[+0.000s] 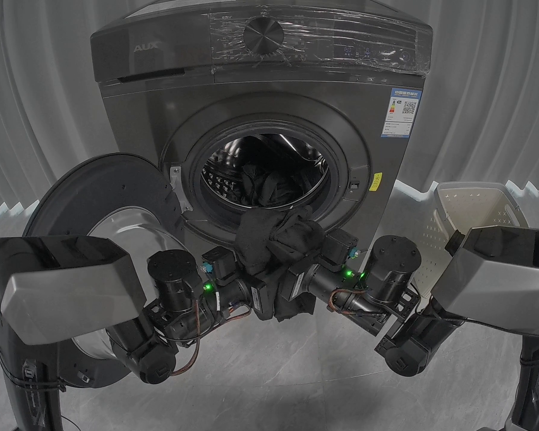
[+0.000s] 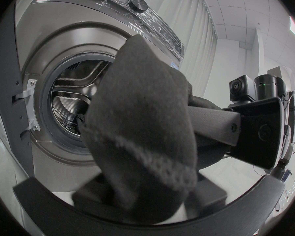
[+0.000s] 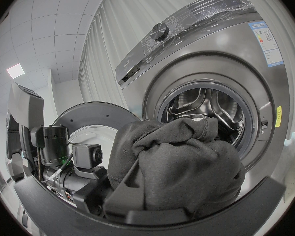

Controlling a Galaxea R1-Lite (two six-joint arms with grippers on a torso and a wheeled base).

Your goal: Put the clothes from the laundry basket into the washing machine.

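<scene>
A bulky black garment (image 1: 275, 240) hangs just in front of and below the washing machine's open drum (image 1: 263, 172). It is held from the right side. My left gripper (image 1: 257, 294) is closing on its left part and my right gripper (image 1: 294, 278) is shut on its right part; cloth drapes over both and hides most of the fingers. The garment (image 2: 141, 125) bulges over my left gripper in the left wrist view, with a grey finger (image 2: 214, 123) of the right gripper pressed into it. In the right wrist view the garment (image 3: 183, 167) sits bunched before the drum (image 3: 206, 110). Dark clothes (image 1: 269, 181) lie inside the drum.
The round machine door (image 1: 102, 193) stands swung open to the left, close behind my left arm. A white laundry basket (image 1: 473, 208) sits on the floor right of the machine, behind my right arm. Grey floor (image 1: 281, 378) lies open below the grippers.
</scene>
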